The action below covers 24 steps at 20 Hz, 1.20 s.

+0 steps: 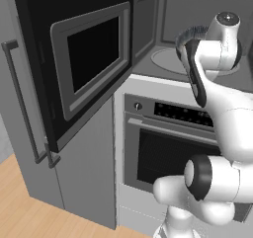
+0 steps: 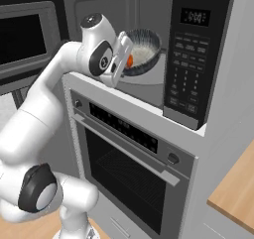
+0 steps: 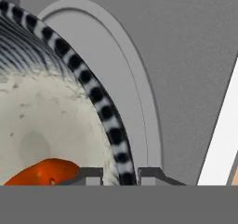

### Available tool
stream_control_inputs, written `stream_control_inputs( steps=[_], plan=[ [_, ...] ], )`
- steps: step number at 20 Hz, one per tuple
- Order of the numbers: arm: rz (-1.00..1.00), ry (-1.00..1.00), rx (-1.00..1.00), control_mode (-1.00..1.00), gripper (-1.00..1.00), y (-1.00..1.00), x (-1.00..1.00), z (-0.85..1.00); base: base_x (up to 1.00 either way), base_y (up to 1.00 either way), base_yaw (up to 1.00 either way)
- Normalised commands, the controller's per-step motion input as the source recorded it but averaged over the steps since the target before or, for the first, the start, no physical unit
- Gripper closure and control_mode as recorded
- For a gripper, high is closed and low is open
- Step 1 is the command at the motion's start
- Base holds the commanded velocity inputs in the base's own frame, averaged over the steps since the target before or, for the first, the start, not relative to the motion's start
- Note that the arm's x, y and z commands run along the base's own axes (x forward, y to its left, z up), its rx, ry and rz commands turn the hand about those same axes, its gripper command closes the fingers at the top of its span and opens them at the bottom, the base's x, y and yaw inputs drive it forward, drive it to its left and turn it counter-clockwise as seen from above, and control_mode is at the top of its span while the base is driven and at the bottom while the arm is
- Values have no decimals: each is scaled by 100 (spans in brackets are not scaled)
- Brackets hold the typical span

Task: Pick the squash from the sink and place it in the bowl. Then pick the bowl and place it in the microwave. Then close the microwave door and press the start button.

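Note:
The bowl (image 2: 145, 43), ribbed dark outside and speckled whitish inside, is in the microwave (image 2: 194, 59) cavity over the round turntable (image 3: 122, 56). The squash (image 2: 130, 60) lies inside it, a small orange-red lump (image 3: 44, 172) low in the hand view. My gripper (image 3: 120, 175) reaches into the cavity at the bowl's near rim (image 3: 104, 109), with one fingertip (image 3: 88, 174) inside the rim and the other outside, both close against it. The microwave door (image 1: 84, 59) stands wide open to the left. The sink is out of view.
A wall oven (image 2: 124, 153) with a control strip and long handle sits right under the microwave. The microwave's button panel (image 2: 186, 84) is at the right of the cavity. A tall cabinet with a bar handle (image 1: 22, 99) stands behind the open door. A wooden counter corner (image 2: 238, 188) is at the right.

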Motion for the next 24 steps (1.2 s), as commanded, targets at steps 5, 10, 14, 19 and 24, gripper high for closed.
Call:
stream_control_inputs(
  steps=[5,10,14,19,24],
  plan=[
    [0,-11,0,-100,-100,0,0,0,0,0,0],
    [0,-19,0,-100,-100,0,-1,0,0,0,0],
    [0,-27,0,-100,-100,1,-18,1,0,0,0],
    [0,-10,0,-100,-100,23,-64,48,0,0,0],
    [0,-10,0,-100,-100,23,-76,44,0,0,0]
  ],
)
